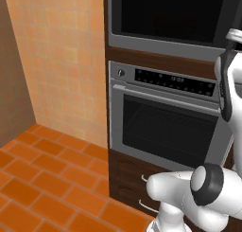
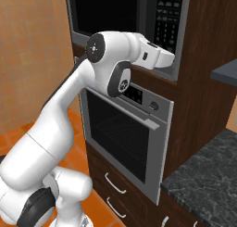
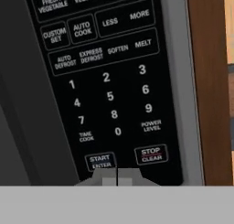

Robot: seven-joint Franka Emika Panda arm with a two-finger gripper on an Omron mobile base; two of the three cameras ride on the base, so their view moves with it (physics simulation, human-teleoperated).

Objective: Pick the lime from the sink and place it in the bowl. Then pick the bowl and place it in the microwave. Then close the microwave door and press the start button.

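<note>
Claw (image 3: pixel 117 178), pinched shut and empty, sits just under the microwave's (image 2: pixel 159 31) START ENTER button (image 3: pixel 101 162); STOP CLEAR (image 3: pixel 151 155) lies right, so sideways drift probably cancels instead.

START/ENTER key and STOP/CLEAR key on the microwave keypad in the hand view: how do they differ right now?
The START/ENTER key sits bottom left of the microwave keypad, under TIME COOK; the STOP/CLEAR key sits bottom right, under POWER LEVEL. The gripper, fingers shut together, is just below the START/ENTER key's right edge, while the STOP/CLEAR key lies off to the side. Both are outlined two-line keys with pale lettering on black.
</note>
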